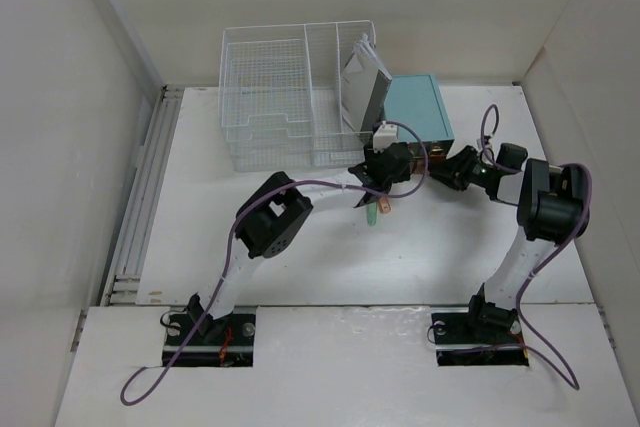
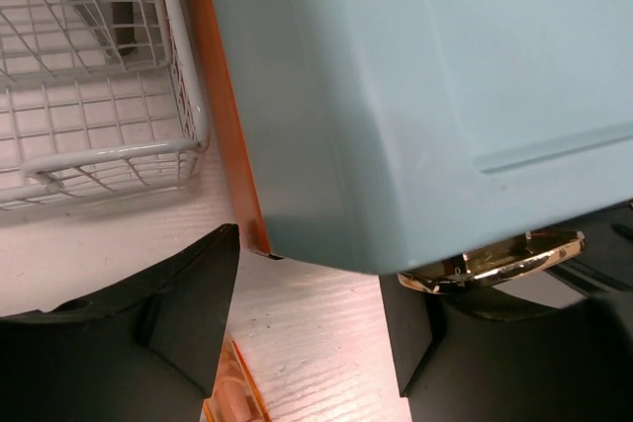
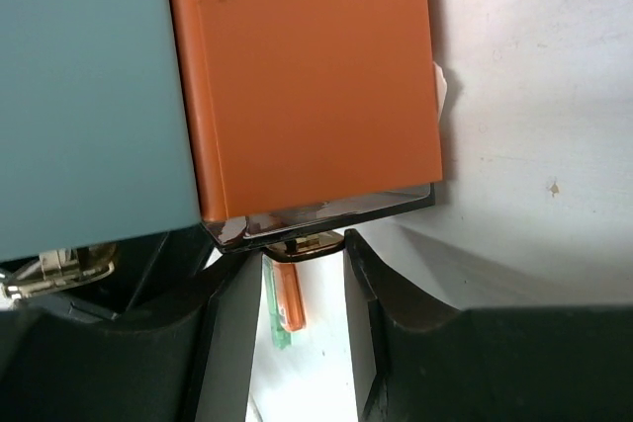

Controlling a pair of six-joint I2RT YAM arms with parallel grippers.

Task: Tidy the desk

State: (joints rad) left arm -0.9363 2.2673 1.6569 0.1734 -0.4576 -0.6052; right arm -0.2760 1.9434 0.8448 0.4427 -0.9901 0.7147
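Observation:
The white desk [image 1: 300,257] carries a teal drawer box [image 1: 415,107] at the back. In the right wrist view its orange drawer [image 3: 307,76] shows with a gold handle [image 3: 304,244]. My right gripper [image 3: 304,269] is closed on that handle, one finger touching each end; from above it [image 1: 443,169] sits at the box front. My left gripper [image 2: 309,333] is closed on the box's teal corner [image 2: 415,96], beside a second gold handle [image 2: 504,259]; from above it [image 1: 385,175] is at the box's front left. An orange pen and a green pen [image 1: 378,211] lie on the desk below it.
A white wire-mesh basket [image 1: 270,97] stands at the back, touching the box's left side, with a grey flat item [image 1: 362,82] leaning in its right section. Its corner shows in the left wrist view [image 2: 188,96]. Walls close in the desk left, back and right.

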